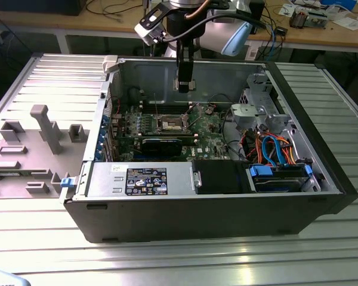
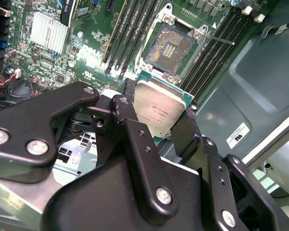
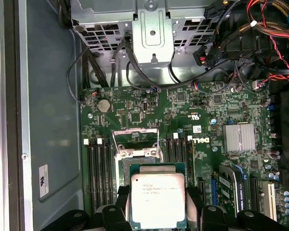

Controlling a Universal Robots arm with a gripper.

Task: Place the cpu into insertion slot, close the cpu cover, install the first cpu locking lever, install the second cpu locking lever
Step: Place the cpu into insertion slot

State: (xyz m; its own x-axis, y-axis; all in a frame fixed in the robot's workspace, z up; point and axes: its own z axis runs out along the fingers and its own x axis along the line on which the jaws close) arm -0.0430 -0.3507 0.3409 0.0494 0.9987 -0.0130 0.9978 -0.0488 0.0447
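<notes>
Edges of the cpu [image 2: 159,109] behind fingers [image 2: 135,139] of the tool [image 2: 154,118], second wrist view

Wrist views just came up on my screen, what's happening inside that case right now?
The arm's tool is shut on the cpu, gripping it by opposite edges with its metal top showing in both wrist views. It hangs above the green board inside the open computer case. The insertion slot is uncovered and empty, its dark centre exposed. The chip is not yet seated.
</notes>
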